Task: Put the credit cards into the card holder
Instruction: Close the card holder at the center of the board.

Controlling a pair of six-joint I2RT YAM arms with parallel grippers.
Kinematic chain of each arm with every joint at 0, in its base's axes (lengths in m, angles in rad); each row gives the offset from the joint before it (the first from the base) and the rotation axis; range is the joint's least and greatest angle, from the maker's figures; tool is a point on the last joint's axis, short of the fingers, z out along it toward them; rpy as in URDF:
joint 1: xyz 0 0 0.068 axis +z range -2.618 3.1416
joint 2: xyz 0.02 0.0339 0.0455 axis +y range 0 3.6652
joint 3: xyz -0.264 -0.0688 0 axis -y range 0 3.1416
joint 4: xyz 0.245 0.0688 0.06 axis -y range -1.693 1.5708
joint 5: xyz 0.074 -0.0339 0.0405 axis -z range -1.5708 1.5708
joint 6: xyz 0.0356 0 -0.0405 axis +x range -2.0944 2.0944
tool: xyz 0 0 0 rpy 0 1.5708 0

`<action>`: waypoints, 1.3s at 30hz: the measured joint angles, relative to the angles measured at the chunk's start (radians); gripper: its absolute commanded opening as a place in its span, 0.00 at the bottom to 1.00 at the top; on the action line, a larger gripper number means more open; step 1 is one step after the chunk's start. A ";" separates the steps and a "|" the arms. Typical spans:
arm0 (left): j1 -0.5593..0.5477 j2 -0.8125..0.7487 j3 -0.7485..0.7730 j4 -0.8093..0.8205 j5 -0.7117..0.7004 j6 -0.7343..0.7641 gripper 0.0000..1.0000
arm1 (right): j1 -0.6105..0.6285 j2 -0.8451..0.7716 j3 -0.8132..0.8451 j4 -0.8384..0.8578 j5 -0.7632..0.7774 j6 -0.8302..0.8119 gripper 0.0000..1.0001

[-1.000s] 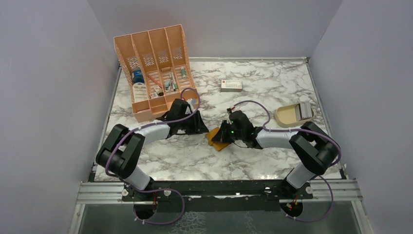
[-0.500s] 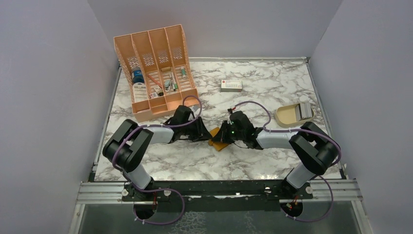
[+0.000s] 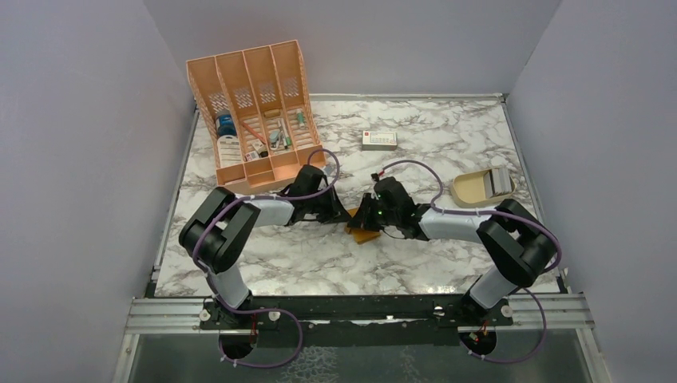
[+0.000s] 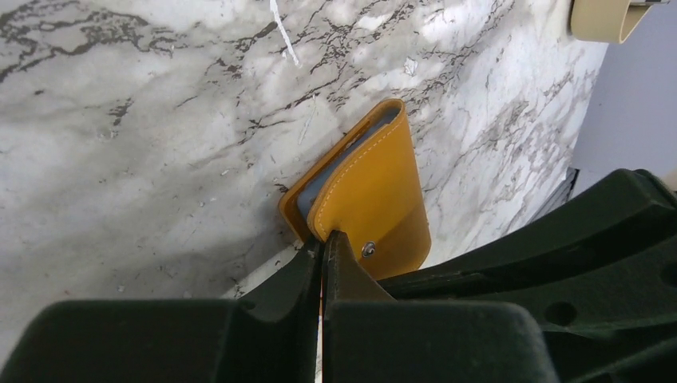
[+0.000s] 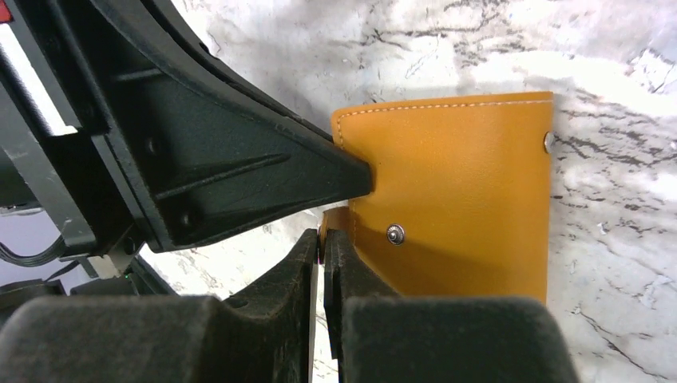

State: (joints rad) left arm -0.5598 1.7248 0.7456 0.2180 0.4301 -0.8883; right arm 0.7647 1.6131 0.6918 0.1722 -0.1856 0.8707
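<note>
Left wrist: left gripper [image 4: 323, 239] pinched shut on card holder [image 4: 375, 183] flap, beside stud [image 4: 368, 249]; right gripper [image 5: 322, 235] nipped onto lower leaf opposite, likely to peel it open. Beyond, credit cards [image 3: 500, 180] lie in tan dish [image 3: 471, 191], far right.

Overhead, the flat mustard-orange leather wallet [image 3: 365, 235] sits mostly hidden beneath the left end effector [image 3: 349, 215] and right end effector [image 3: 361, 224].

Mustard-orange card holder [image 4: 375, 191], grey-blue inside; white marble table [image 3: 431, 136], grey veins.
</note>
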 measured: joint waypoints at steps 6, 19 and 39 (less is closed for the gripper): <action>-0.006 0.005 0.021 -0.021 -0.018 0.057 0.00 | 0.000 -0.005 0.032 -0.065 0.039 -0.042 0.01; -0.021 0.004 0.068 -0.090 -0.067 0.170 0.00 | -0.019 -0.040 0.007 -0.066 0.077 -0.055 0.01; -0.031 -0.103 0.076 -0.254 -0.126 0.233 0.22 | -0.047 -0.050 -0.072 0.044 0.095 -0.042 0.01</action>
State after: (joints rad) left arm -0.5911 1.6218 0.8211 -0.0364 0.3042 -0.6548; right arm 0.7174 1.5635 0.6197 0.2165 -0.0910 0.8284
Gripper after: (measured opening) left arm 0.226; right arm 0.017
